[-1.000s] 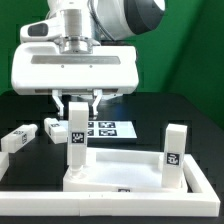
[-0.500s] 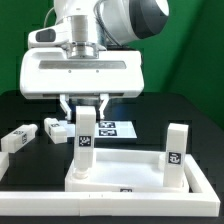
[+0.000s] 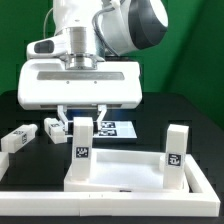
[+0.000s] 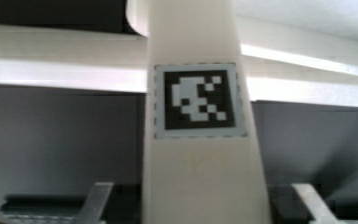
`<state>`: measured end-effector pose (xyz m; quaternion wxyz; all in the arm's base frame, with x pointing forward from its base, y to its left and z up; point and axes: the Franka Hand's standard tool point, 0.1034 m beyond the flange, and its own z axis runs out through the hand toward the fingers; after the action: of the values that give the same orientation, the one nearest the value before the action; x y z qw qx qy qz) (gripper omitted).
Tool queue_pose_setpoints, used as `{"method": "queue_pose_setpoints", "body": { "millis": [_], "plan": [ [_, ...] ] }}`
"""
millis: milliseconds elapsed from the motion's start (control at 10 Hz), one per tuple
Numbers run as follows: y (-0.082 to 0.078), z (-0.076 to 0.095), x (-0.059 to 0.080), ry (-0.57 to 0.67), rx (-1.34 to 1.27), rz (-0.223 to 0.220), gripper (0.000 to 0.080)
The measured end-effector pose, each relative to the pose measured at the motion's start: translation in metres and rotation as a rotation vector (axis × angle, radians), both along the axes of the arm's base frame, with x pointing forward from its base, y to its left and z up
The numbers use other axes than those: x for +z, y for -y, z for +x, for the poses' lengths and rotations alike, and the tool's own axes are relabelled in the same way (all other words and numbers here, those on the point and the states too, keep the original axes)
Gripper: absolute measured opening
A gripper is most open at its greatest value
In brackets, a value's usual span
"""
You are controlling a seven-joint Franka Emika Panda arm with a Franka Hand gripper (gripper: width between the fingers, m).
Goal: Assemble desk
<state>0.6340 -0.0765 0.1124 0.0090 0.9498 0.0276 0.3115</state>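
The white desk top [image 3: 120, 184] lies rim up at the front of the table. One white tagged leg [image 3: 82, 145] stands upright at the corner on the exterior view's left, another leg [image 3: 175, 155] at the corner on the right. My gripper [image 3: 81, 112] hangs straight over the left leg, one finger on each side of its top. In the wrist view the leg [image 4: 197, 60] runs between my fingers [image 4: 91, 200], with a dark finger pad against it on each side, and my gripper [image 4: 197, 205] is closed on it. The top's rim [image 4: 51, 65] crosses behind the leg.
Two loose white legs [image 3: 18, 140] [image 3: 55, 128] lie on the black table at the exterior view's left. The marker board [image 3: 112, 128] lies behind the desk top. A thin white border rail [image 3: 40, 200] runs along the front.
My gripper has come lower with the left leg. The leg's top now sits lower than half a second ago, and it has shifted slightly sideways between frames.
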Motion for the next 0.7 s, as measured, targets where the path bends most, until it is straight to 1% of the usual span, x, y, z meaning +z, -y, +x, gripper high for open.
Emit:
{"method": "queue_pose_setpoints", "body": {
  "millis": [300,400,500,600,700],
  "plan": [
    [0.0007,0.0015,0.0003,0.001,-0.01,0.007,0.029],
    [0.0009,0.0013,0.0001,0.001,-0.01,0.008,0.0358],
    [0.0009,0.0012,-0.0001,0.001,-0.011,0.008,0.0358],
    [0.001,0.0012,-0.0002,0.001,-0.011,0.008,0.0568],
    [0.001,0.0012,-0.0002,0.0,-0.011,0.008,0.0627]
  ]
}}
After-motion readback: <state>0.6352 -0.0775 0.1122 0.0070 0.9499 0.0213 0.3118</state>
